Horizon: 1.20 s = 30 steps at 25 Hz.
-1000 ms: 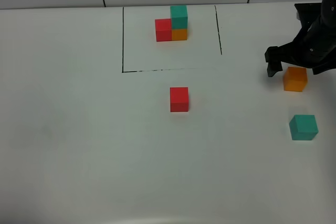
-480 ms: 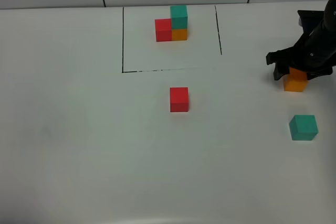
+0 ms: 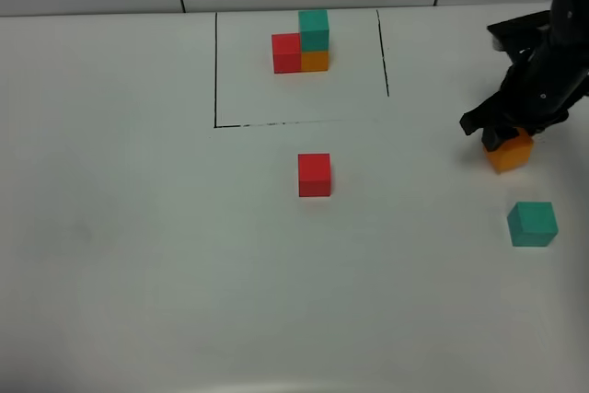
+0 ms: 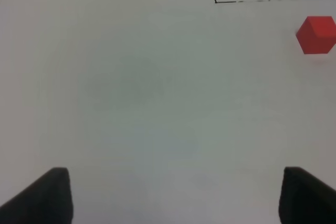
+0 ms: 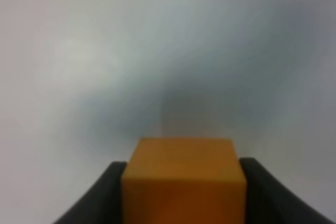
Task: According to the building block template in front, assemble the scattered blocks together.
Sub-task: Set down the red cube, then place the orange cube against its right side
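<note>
Left gripper [image 4: 176, 198]: fingers spread wide, nothing between them, over the white table [image 3: 138, 255]. Template [image 3: 302, 48], inside the black outline [image 3: 215, 71] at the far side: red and orange cubes side by side, teal on the orange. Loose red block [image 3: 314, 174] lies near mid-table. Right gripper [image 3: 502, 135] clamps the orange block [image 3: 512, 153], which sits tilted. Teal block [image 3: 532, 224] lies nearer, apart.

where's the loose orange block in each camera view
Exterior high: orange block near the right edge, gripped by the right gripper.
Left wrist: not in it.
Right wrist: orange block close to the camera, between the black fingers.
Shared landmark: the loose red block shows in exterior high and left wrist.
</note>
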Available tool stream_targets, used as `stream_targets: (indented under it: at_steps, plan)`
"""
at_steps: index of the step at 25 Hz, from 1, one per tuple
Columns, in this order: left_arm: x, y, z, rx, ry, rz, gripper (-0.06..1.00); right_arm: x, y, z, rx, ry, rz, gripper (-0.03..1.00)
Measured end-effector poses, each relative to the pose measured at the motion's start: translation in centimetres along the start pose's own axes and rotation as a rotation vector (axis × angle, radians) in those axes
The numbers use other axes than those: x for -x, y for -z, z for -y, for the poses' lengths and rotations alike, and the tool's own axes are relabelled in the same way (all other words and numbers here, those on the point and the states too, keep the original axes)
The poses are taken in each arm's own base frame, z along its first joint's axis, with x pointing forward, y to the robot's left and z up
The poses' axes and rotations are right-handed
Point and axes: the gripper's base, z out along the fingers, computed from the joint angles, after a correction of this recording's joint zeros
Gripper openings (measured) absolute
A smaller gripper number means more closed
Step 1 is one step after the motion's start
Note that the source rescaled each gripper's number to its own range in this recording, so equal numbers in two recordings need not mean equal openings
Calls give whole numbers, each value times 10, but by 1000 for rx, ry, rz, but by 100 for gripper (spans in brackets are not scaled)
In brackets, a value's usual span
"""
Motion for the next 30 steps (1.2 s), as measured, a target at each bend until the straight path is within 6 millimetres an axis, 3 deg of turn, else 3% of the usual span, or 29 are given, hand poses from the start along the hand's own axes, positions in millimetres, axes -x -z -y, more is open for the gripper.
stream_targets:
  at_steps: [5,8,20,30]
  plan:
    - [0,0,0,0,0,0,67,9,19,-59,23,528,-46,2]
    - [0,0,0,0,0,0,67,9,20,-84,71,715,-71,2]
    - [0,0,0,0,0,0,67,31,36,-131,69,1021,8,2]
    - [0,0,0,0,0,0,67,45,13,-153,156,1158,-31,2]
